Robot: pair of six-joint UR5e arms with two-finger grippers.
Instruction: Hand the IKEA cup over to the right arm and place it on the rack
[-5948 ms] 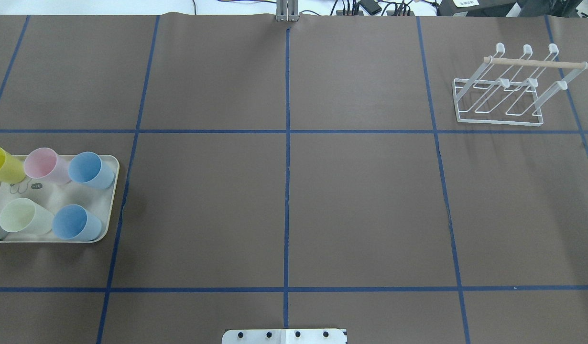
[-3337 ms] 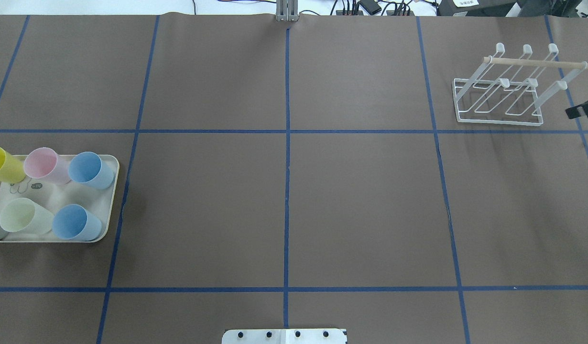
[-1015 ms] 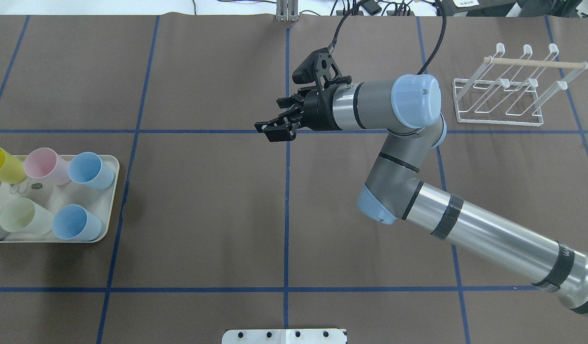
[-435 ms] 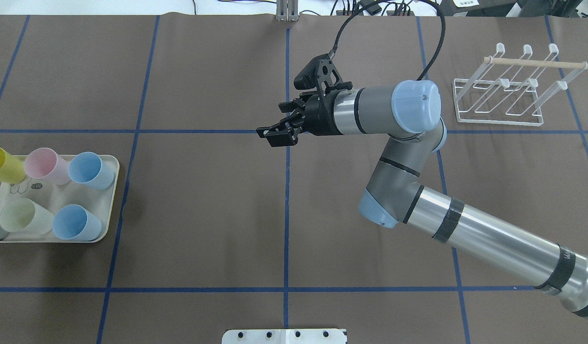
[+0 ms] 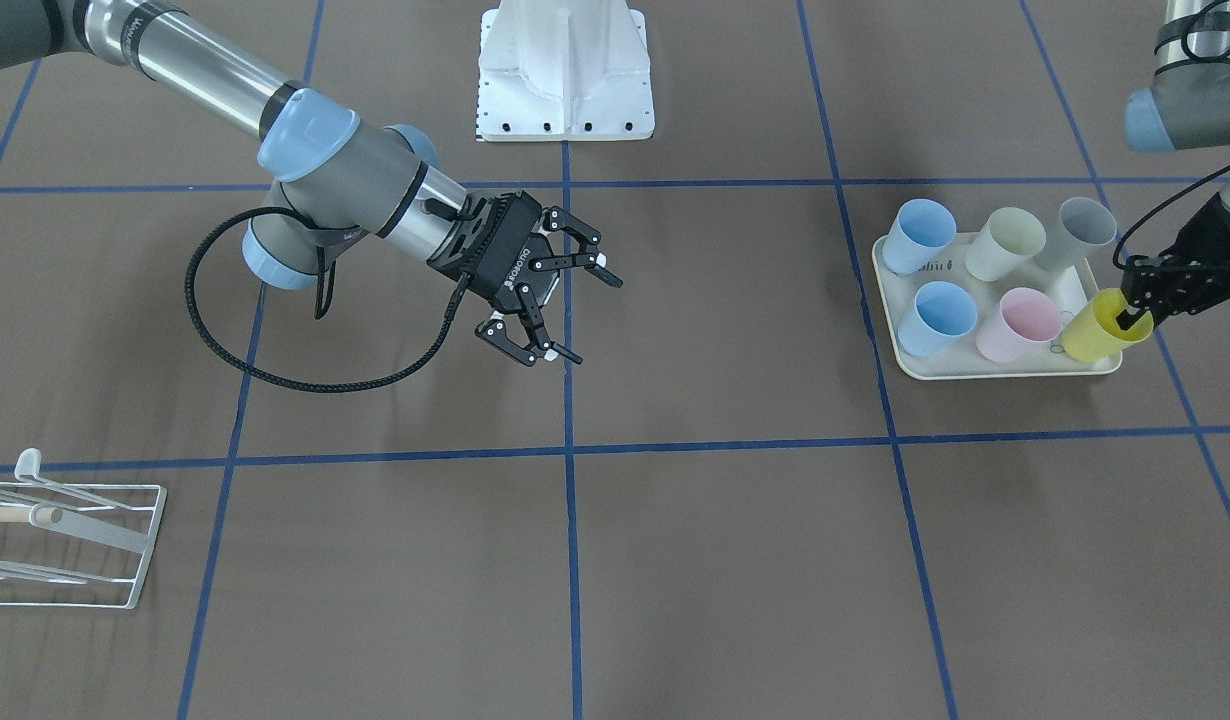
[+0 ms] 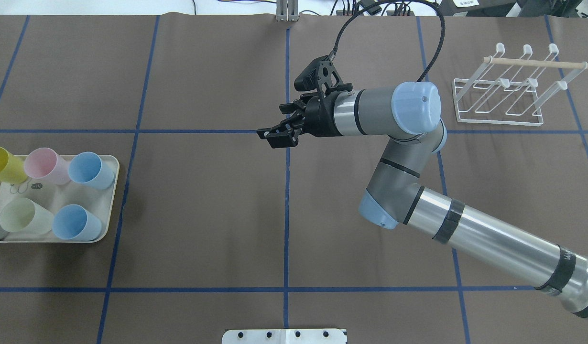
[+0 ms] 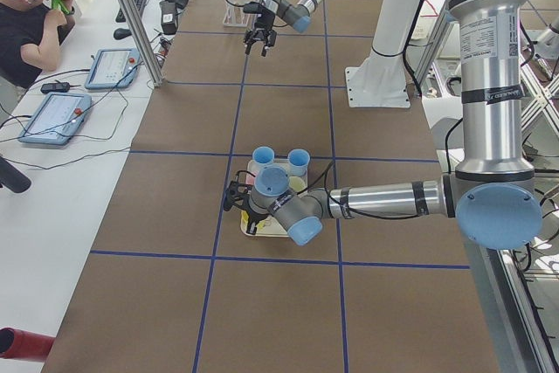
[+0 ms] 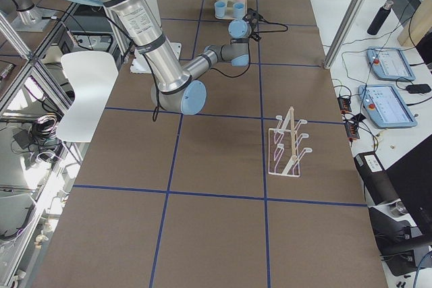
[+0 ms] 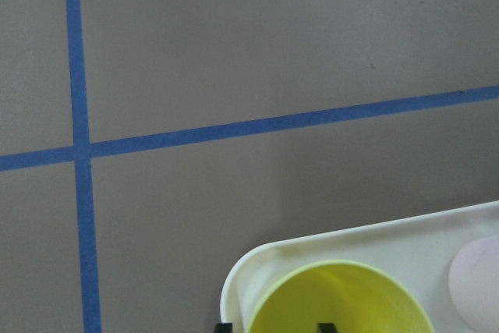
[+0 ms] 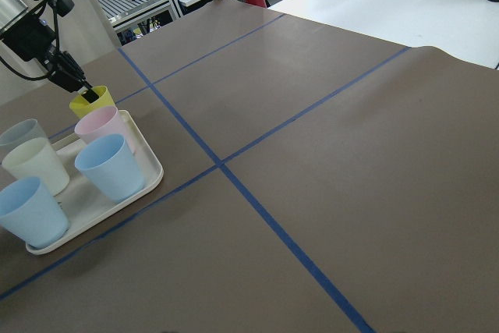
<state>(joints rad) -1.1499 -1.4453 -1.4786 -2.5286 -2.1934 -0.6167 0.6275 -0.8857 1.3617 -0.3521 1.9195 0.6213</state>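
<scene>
1. At the left edge, the yellow IKEA cup (image 6: 5, 168) stands at a corner of the tray (image 6: 110, 205). My left end effector (image 5: 1135, 312) straddles its rim with its fingers apart, not yet closed.
2. I judge this is the pick. Next I pinch the wall and lift clear of the pink cup (image 6: 43, 165) just beside it.
3. Mid-worktop (image 6: 203, 215), my right end effector (image 6: 277, 136) hovers spread and empty, placed to receive.
4. Far right, the rack (image 6: 533, 62) stands well apart.

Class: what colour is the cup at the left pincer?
Yellow cup, clearest in the front-facing view.
</scene>
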